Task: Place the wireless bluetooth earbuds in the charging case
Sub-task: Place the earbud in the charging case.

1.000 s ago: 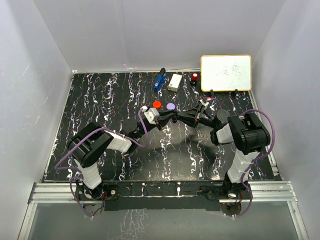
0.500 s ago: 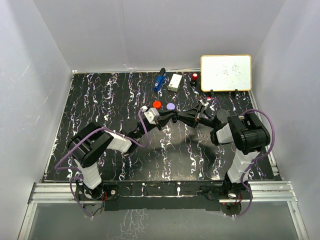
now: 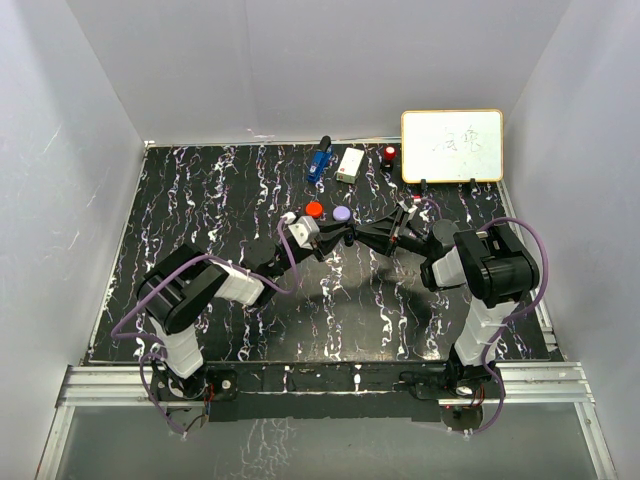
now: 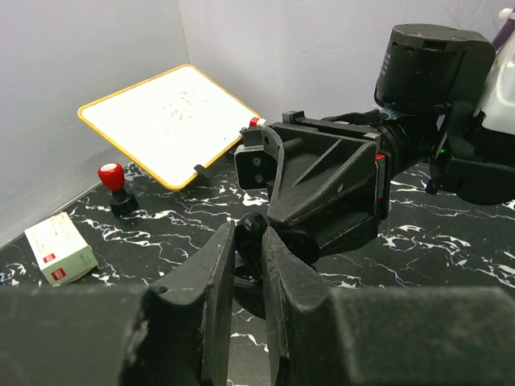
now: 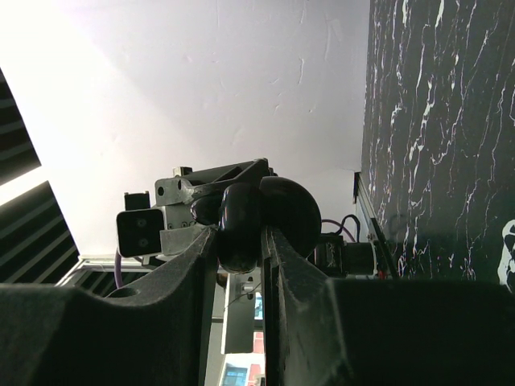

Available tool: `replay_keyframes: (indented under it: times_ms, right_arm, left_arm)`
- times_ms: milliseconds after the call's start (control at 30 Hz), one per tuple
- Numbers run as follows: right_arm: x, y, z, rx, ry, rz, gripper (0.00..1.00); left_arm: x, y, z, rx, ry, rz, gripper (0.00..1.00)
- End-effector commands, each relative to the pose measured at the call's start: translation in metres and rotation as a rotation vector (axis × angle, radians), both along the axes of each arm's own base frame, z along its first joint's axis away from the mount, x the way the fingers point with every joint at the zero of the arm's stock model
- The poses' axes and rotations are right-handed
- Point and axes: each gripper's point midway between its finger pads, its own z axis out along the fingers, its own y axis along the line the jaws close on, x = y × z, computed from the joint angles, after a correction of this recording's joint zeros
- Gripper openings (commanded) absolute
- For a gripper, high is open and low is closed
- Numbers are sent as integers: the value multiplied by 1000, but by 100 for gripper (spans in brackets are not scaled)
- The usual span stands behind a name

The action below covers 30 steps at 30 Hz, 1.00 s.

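Observation:
My two grippers meet above the middle of the table in the top view. My left gripper (image 4: 249, 232) is shut on a small black earbud (image 4: 252, 223), whose rounded head sticks up between the fingertips. My right gripper (image 5: 240, 235) is shut on a round black charging case (image 5: 241, 215) with its domed lid (image 5: 294, 211) swung open. In the top view the left gripper (image 3: 333, 238) and right gripper (image 3: 356, 232) nearly touch tip to tip. A red case (image 3: 314, 209) and a lavender case (image 3: 342, 214) lie on the table just behind them. Red and lavender buds are not visible.
A whiteboard (image 3: 452, 146) stands at the back right, also in the left wrist view (image 4: 173, 117). A red-topped stamp (image 3: 389, 155), a white box (image 3: 350, 165) and a blue object (image 3: 319, 160) lie along the back edge. White walls enclose the black marbled table (image 3: 200, 230).

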Motion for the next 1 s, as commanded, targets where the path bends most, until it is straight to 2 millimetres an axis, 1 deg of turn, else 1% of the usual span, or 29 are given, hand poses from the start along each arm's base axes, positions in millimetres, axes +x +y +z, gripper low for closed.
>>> replay_keyframes:
  times_ms: [0, 967]
  right_arm:
    - [-6, 0, 32, 42, -215, -4, 0]
    - [-5, 0, 34, 47, -219, -7, 0]
  left_arm:
    - [-12, 8, 44, -123, -144, -18, 0]
    - [-13, 9, 41, -121, -127, -19, 0]
